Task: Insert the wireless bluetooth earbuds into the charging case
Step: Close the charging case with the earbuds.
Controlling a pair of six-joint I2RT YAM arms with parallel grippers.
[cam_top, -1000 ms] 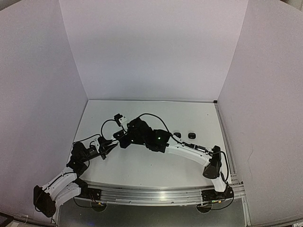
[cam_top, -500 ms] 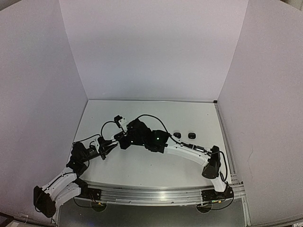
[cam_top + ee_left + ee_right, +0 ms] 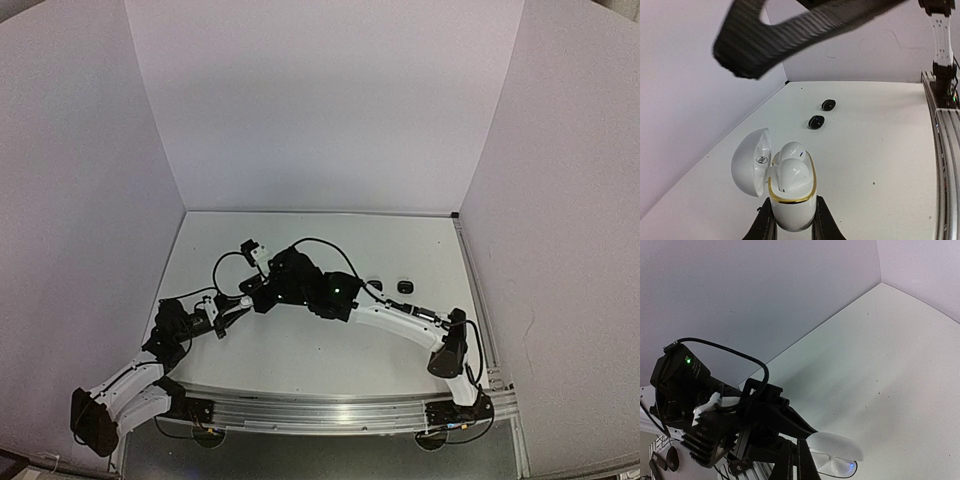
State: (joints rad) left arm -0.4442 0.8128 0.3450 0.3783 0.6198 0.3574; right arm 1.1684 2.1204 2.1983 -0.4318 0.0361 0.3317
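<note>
A white charging case (image 3: 790,212) with a gold rim stands with its lid (image 3: 751,162) open to the left. Two white earbuds (image 3: 790,175) sit in its wells, the far one (image 3: 791,151) behind. My left gripper (image 3: 792,222) is shut on the case body, just above the table (image 3: 300,350). In the top view the case (image 3: 244,300) is left of centre. My right gripper (image 3: 258,290) hovers just above and behind it, fingers (image 3: 790,465) together and empty. The right wrist view shows the lid (image 3: 835,445) and an earbud (image 3: 842,467) with a blue light.
Two small black oval pieces (image 3: 815,121) (image 3: 828,104) lie on the table beyond the case; they show right of centre in the top view (image 3: 374,285) (image 3: 405,287). White walls stand on three sides. A metal rail (image 3: 320,410) runs along the near edge.
The left gripper has shifted slightly right with the case, and the case now shows as a white spot. The right arm has barely moved.
</note>
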